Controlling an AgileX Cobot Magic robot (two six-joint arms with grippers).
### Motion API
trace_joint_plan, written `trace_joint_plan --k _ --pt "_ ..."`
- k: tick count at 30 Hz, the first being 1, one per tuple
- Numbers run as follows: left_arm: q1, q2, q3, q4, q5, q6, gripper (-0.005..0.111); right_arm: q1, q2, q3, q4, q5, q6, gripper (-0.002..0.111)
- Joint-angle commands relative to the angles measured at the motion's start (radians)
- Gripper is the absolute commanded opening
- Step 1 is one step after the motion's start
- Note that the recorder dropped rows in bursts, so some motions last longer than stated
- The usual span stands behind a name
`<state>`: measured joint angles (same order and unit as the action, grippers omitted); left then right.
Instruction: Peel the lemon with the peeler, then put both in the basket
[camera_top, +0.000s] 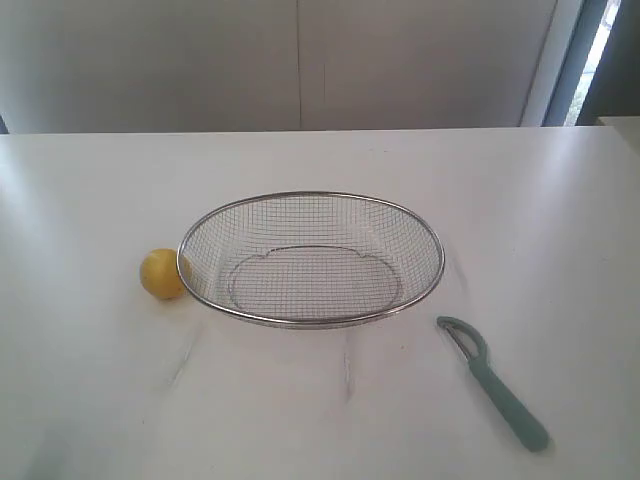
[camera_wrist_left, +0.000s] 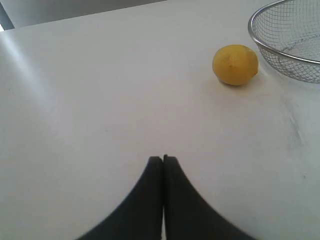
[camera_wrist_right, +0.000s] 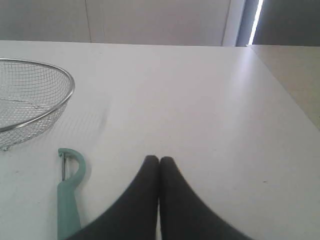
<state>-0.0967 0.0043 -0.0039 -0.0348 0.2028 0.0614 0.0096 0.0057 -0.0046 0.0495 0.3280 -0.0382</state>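
Observation:
The yellow lemon rests on the white table against the left rim of the silver wire basket. The teal peeler lies flat on the table to the front right of the basket, loop head toward it. Neither arm shows in the exterior view. In the left wrist view, my left gripper is shut with nothing in it, well short of the lemon and the basket. My right gripper is shut and empty too, beside the peeler; the basket lies beyond it.
The white table runs back to a pale wall. Its right edge shows in the right wrist view, with a darker floor past it. A window strip stands at the back right.

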Motion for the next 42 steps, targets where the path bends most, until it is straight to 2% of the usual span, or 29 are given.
trace_joint_plan --k 1,28,34,42 --pt "-0.005 -0.004 0.004 -0.005 -0.001 -0.001 0.0 0.001 -0.006 0.005 0.001 -0.014 -0.011 0.0" --pt "-0.005 -0.004 0.004 -0.005 -0.001 -0.001 0.0 0.001 -0.006 0.005 0.001 -0.025 -0.011 0.0" --pt "-0.005 -0.004 0.004 -0.005 -0.001 -0.001 0.0 0.001 -0.006 0.005 -0.001 -0.159 -0.011 0.0" --pt "-0.005 -0.004 0.004 -0.005 -0.001 -0.001 0.0 0.001 -0.006 0.005 -0.001 -0.449 -0.011 0.0"
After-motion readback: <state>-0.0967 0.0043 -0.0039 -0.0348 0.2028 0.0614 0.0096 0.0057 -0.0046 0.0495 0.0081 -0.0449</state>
